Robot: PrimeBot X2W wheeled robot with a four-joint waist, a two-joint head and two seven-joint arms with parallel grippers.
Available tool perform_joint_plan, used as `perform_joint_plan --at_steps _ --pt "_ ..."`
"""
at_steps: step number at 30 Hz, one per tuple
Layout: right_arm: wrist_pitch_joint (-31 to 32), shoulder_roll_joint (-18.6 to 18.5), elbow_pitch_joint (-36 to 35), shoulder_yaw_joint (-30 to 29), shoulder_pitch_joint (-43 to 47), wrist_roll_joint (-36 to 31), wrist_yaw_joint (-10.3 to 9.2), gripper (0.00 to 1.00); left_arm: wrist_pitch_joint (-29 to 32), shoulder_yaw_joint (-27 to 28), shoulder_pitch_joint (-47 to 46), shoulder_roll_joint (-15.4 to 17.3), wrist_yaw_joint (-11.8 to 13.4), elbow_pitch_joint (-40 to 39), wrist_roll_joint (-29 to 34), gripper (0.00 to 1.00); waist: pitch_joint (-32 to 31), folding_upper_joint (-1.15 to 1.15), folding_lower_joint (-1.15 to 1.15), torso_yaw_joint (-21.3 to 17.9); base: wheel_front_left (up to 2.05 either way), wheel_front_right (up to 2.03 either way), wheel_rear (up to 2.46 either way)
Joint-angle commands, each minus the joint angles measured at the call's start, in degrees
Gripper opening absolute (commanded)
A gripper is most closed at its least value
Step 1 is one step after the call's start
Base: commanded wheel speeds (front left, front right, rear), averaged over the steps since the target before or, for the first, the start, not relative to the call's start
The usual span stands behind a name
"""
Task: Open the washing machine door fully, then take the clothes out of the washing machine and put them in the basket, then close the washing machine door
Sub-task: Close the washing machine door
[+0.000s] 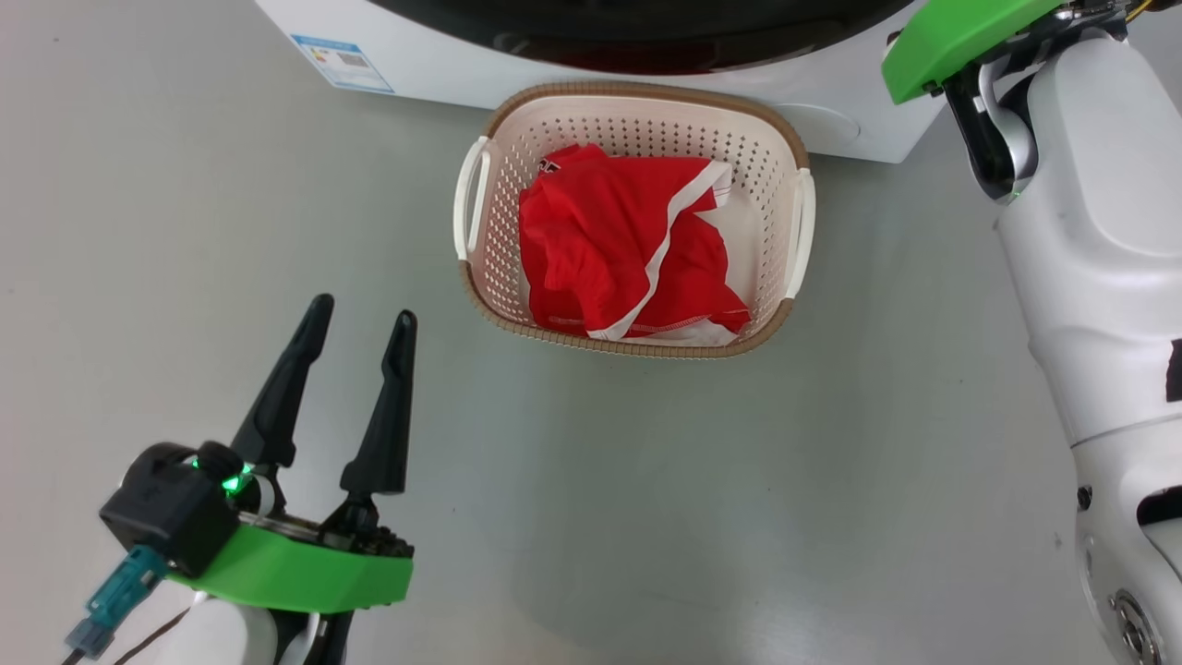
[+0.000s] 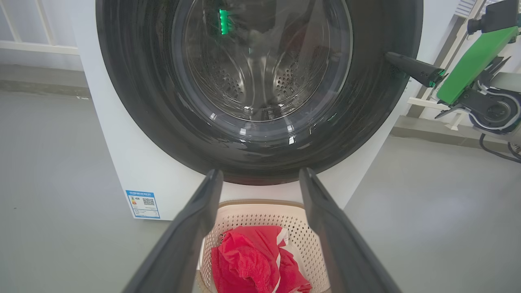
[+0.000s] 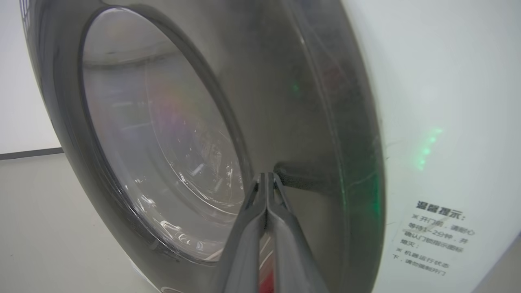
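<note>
Right claw point(image 3: 266, 176) closed, tips at door point(image 3: 293, 93) rim; I cannot confirm contact. Left claw point(image 1: 363, 309) spread, empty. Washer point(image 1: 425, 65) top cut off.

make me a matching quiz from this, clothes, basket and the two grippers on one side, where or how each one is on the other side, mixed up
Column one
1. clothes
2. basket
3. left gripper
4. right gripper

Column two
a. shut, tips at the door rim
b. red, lying in the basket
c. open, over the floor
d. on the floor, right in front of the washer

Pairs: 1-b, 2-d, 3-c, 4-a
</note>
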Motion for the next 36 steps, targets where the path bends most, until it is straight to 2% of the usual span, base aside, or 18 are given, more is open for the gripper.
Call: perform_joint_plan --at_steps 1,6,13,14,16,17,18,27,36 --pt "-0.5 0.6 -0.6 -1.1 -2.6 -0.5 -0.52 0.00 -0.7 2.3 -1.1 1.1 -0.5 -0.9 0.7 1.00 0.2 0.00 0.00 0.2 0.00 0.00 0.00" --pt "-0.8 0.6 0.7 -2.2 -3.5 -1.0 -0.52 0.00 -0.7 2.4 -1.4 0.3 -1.0 -0.3 1.1 1.00 0.1 0.00 0.00 0.6 0.00 0.00 0.00" --pt "-0.8 0.6 -1.5 -0.8 -0.9 0.9 -0.52 0.00 -0.7 3.5 -1.3 -0.4 -1.5 0.4 1.4 1.00 -0.9 0.00 0.00 0.0 0.00 0.00 0.00" --pt "-0.8 0.6 -2.0 -0.5 -0.1 1.2 -0.52 0.03 -0.7 3.8 -1.2 -0.4 -1.5 0.4 1.4 1.00 -1.2 0.00 0.00 -0.2 0.00 0.00 0.00" --pt "-0.8 0.6 -3.2 0.1 1.8 1.6 -0.52 0.42 -0.7 4.2 -1.0 -0.5 -1.6 0.5 1.3 1.00 -1.8 0.00 0.00 -0.8 0.00 0.00 0.00" --pt "-0.8 0.6 -4.0 0.3 2.9 1.8 -0.52 0.94 -0.7 4.5 -0.9 -0.4 -1.6 0.5 1.2 1.00 -2.2 0.00 0.00 -1.2 0.00 0.00 0.00" --pt "-0.8 0.6 -4.8 0.5 4.1 2.1 -0.52 1.00 -0.7 4.7 -0.8 -0.4 -1.7 0.6 1.1 1.00 -2.6 0.00 0.00 -1.6 0.00 0.00 0.00" --pt "-0.8 0.6 -13.3 1.1 17.4 3.3 -0.52 1.00 -0.7 6.4 1.6 0.4 -1.7 0.9 -0.2 1.00 -8.2 0.00 0.00 -6.8 0.00 0.00 0.00" --pt "-0.8 0.6 -22.5 -1.1 30.8 1.8 -0.52 1.00 0.2 8.4 6.6 1.9 0.4 0.2 -0.9 1.00 -14.7 0.00 0.00 -12.4 0.00 0.00 0.00"
